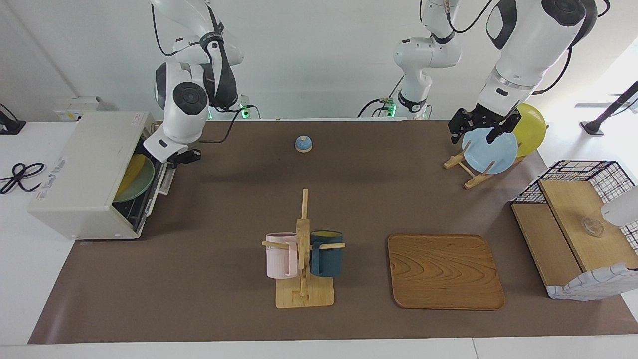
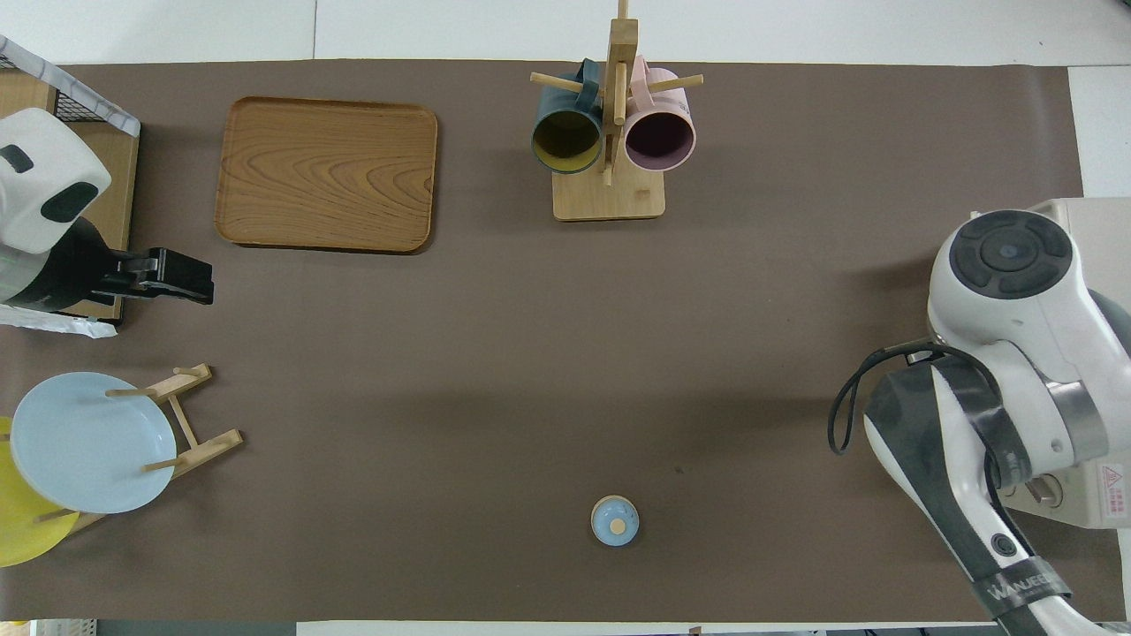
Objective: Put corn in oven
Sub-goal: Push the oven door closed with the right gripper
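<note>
Going across the facing view from its left edge: the oven (image 1: 84, 169) is sitting at the mid-left of the frame, on the right arm's end of the table, with its door (image 1: 155, 192) standing steeply tilted and only a narrow gap showing. The corn (image 1: 128, 170) is lying inside the oven on a green plate (image 1: 141, 185), and only a yellow sliver is showing through that gap. The right arm is coming down from the upper left, elbow high and wrist bent toward the oven. The right gripper (image 1: 185, 156) is sitting at the door's top edge with its claw pinched fully together and holding nothing; I can't tell whether it is actually touching. In the overhead view this arm is covering most of the oven. The mat's middle is lying open, with only a small blue bell (image 1: 303, 143) in the upper centre and a mug rack (image 1: 303, 259) in the lower centre. A wooden tray (image 1: 445, 271) is lying at the lower right. The left arm is waiting at the upper right. The left gripper (image 1: 477, 130) is hanging in front of a blue plate (image 1: 491, 152) in a plate rack, claw spread wide and empty. A yellow plate (image 1: 533, 127) is standing beside the blue one, and a basket shelf (image 1: 573, 234) is crowding the right edge.
</note>
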